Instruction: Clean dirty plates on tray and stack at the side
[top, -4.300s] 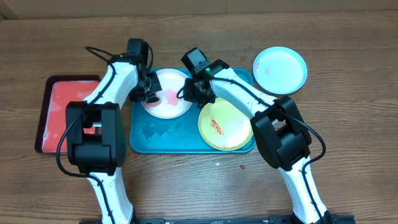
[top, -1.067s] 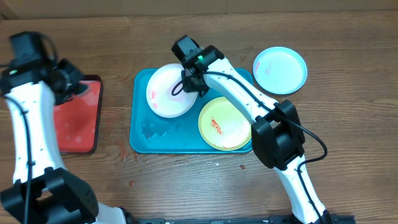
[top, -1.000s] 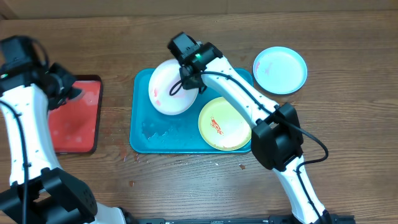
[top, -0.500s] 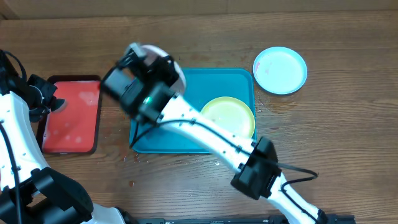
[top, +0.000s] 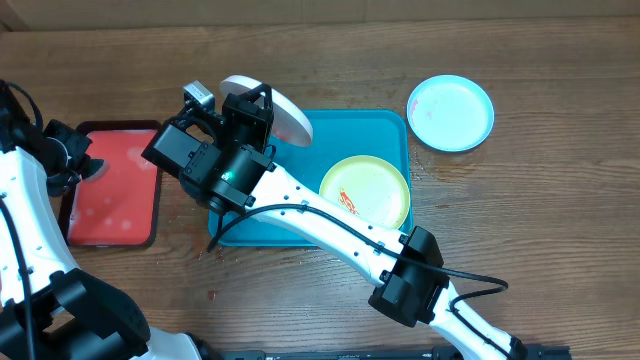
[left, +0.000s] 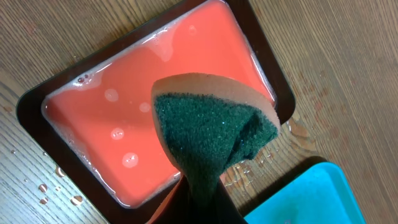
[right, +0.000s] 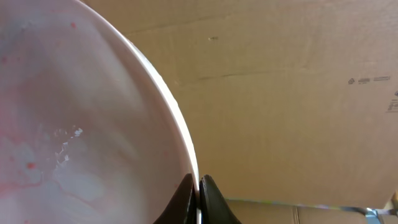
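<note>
Three plates in overhead. The white plate (top: 270, 105) is up off the tray (top: 340, 130), pinched at its rim by the right gripper (top: 252, 115) and tilted on edge above the tray's far-left corner. The yellow plate (top: 365, 190), with a red smear, lies flat on the tray, below and to the right of those fingers. The blue plate (top: 450, 112) sits on the table off the tray, well apart from both grippers. The left gripper (top: 62, 160) hangs at the outer side of the red tray (top: 115, 190). That tray lies between its fingers and the white plate, so the plate is well apart from them.

Left wrist: the fingers are closed on a folded sponge (left: 214, 134), green scrub face showing, and are mostly hidden under it. The wet red tray lies beneath the sponge, and the tray corner shows off to one side.

Right wrist: the fingertips are almost together with the plate rim clamped between them. The faintly pink-smeared face fans out ahead of them, with cardboard (right: 298, 93) beyond.

Judgement: the smeared face looks back toward the right wrist, which is roughly the left gripper's side. The left arm has the sponge, so it likely has to cross over the red tray to reach that face.
</note>
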